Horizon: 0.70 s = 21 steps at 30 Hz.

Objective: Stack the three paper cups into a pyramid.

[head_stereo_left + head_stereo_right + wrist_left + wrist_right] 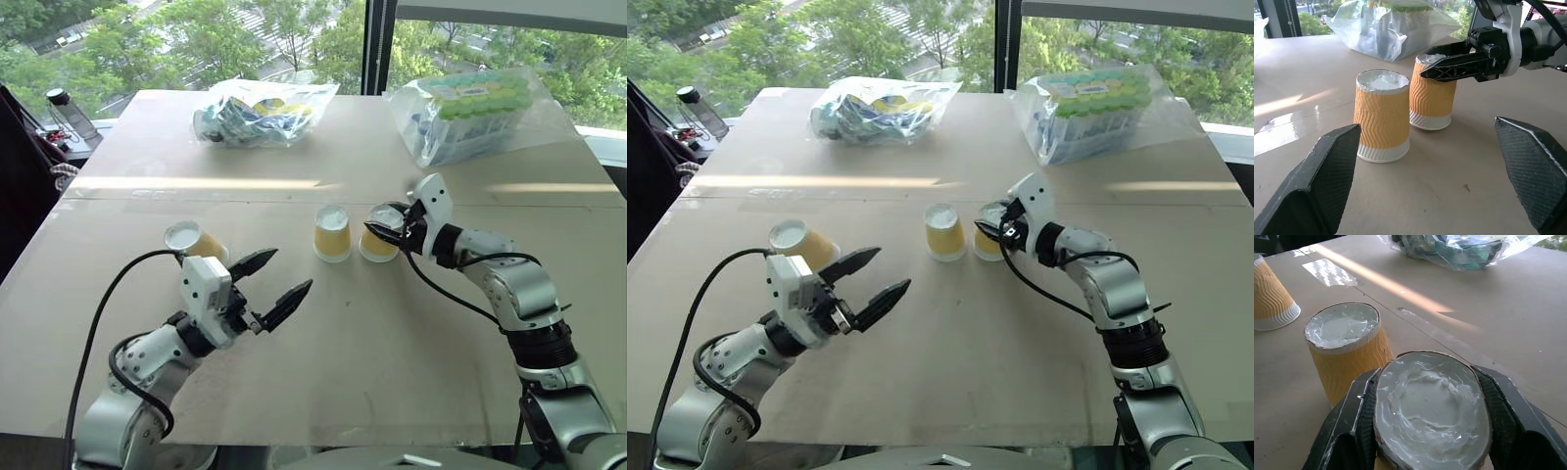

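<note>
Gripping the upturned base of one paper cup [379, 240], the right gripper [385, 227] has its two black fingers [1352, 421] pinched on either side of the cup's white end, squeezing it out of round. That held cup stands mouth-down on the brown table [392, 333], just beside a second inverted cup [332, 233] on its left; the two yellow-orange ribbed cups sit near each other at the middle of the tabletop, though whether they touch cannot be told.

Nearer the robot, the left gripper [274, 277] hangs over the table with its fingers spread wide apart and nothing between them, pointing toward the pair of cups but well short of them. A third cup [194, 240] sits at the left, just behind the left gripper and apart from the other two, its white end tipped toward the camera.

At the far edge of the table, by the window, lie two clear plastic bags: one of mixed packaged goods [263, 111] on the left, one of green-topped packs [475, 113] on the right.
</note>
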Each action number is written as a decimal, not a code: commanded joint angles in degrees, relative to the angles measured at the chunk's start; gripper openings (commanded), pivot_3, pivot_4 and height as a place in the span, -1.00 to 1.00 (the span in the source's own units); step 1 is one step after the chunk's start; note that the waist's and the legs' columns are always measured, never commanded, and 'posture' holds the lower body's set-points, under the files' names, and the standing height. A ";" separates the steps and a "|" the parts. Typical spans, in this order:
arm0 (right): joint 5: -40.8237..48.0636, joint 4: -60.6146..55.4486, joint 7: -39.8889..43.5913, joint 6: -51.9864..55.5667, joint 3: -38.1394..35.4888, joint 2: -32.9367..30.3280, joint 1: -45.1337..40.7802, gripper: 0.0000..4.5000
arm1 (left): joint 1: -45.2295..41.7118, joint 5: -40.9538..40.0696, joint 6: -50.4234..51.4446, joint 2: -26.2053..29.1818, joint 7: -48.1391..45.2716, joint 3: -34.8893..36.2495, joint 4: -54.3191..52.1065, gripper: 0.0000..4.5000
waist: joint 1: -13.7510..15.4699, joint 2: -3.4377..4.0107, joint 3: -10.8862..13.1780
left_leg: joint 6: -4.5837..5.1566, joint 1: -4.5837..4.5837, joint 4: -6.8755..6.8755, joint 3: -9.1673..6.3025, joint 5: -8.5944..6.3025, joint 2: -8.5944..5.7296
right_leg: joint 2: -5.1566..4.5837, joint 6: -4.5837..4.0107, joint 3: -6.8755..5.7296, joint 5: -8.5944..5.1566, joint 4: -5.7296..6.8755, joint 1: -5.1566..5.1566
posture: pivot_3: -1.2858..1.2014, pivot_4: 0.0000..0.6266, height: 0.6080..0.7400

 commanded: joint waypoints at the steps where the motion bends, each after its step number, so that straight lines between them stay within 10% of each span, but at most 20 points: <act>1: -0.51 -1.73 0.78 -0.39 1.01 0.01 -1.39 -0.09 | 0.63 0.28 -1.94 -0.26 -0.09 0.51 -1.96 1.00 | -0.07 0.00 0.00 | 0.00 0.00 0.00 -0.01 0.00 0.00 | 0.01 0.00 -0.01 0.00 0.00 0.00 | 0.03 -0.52 1.00; 21: -2.41 -0.26 1.38 -1.67 2.68 1.73 -1.81 -0.09 | 0.61 0.47 -2.70 0.42 -1.07 0.48 -1.04 1.00 | -0.12 0.00 0.00 | 0.00 0.02 0.00 -0.02 0.00 0.02 | 0.05 0.00 -0.01 0.00 0.01 0.00 | 0.03 -0.52 1.00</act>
